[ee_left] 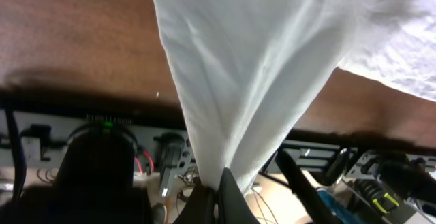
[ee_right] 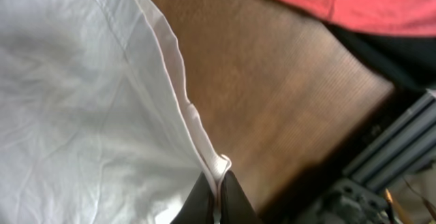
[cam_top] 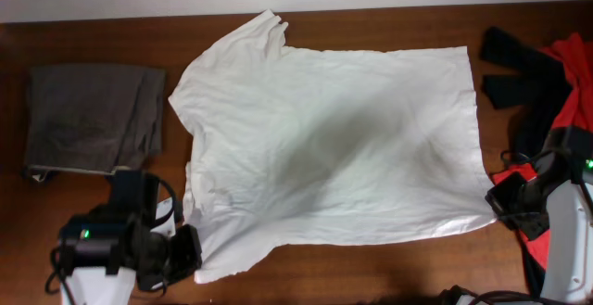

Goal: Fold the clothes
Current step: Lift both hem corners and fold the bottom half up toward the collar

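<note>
A white T-shirt [cam_top: 334, 138] lies spread flat over the middle of the brown table, its collar toward the left. My left gripper [cam_top: 190, 254] is shut on the shirt's front-left corner; in the left wrist view the cloth [ee_left: 259, 67] is drawn up taut into the black fingers [ee_left: 218, 193]. My right gripper [cam_top: 500, 203] is shut on the shirt's hem at the front right; the right wrist view shows the hemmed edge [ee_right: 180, 88] pinched between the fingertips [ee_right: 218, 183].
A folded grey garment [cam_top: 93, 120] lies at the left of the table. A heap of red and black clothes [cam_top: 547, 82] lies at the right edge, partly under my right arm. The table's front edge runs just below both grippers.
</note>
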You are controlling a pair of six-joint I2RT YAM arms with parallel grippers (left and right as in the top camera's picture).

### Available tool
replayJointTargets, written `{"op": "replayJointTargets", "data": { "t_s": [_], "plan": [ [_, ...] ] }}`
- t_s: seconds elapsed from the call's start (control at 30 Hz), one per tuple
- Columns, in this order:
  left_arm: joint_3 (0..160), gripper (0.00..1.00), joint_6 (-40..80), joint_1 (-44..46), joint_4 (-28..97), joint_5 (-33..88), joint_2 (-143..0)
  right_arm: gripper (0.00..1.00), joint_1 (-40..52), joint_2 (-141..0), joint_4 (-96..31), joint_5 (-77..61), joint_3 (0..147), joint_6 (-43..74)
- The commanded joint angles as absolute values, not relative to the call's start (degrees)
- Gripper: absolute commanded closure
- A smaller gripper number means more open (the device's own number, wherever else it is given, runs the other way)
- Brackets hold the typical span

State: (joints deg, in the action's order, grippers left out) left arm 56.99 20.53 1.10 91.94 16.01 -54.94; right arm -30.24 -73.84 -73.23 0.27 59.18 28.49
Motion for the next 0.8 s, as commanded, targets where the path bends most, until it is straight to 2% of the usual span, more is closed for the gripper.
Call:
{"op": "replayJointTargets", "data": {
  "t_s": [0.0, 0.27, 0.4, 0.77],
  "plan": [
    [59.0, 0.99, 20.2, 1.2, 94.1, 15.1, -52.6, 0.96, -30.4, -72.4, -75.0, 2.0, 62.7, 28.9],
    [63.4, 0.99, 20.2, 1.3, 96.7, 14.7, -52.1, 0.96, -30.4, -72.3, -79.6, 2.0, 68.2, 28.0],
    [66.2, 0.99, 20.3, 1.3, 95.9, 10.6, -54.0, 0.96, -30.4, -72.5, -79.4, 1.9, 70.0, 27.3],
    [74.8, 0.99, 17.6, 1.3, 85.0, 9.0, -74.1, 0.96, -29.7, -80.2, -75.6, -4.2, 76.1, 26.0]
  ]
}}
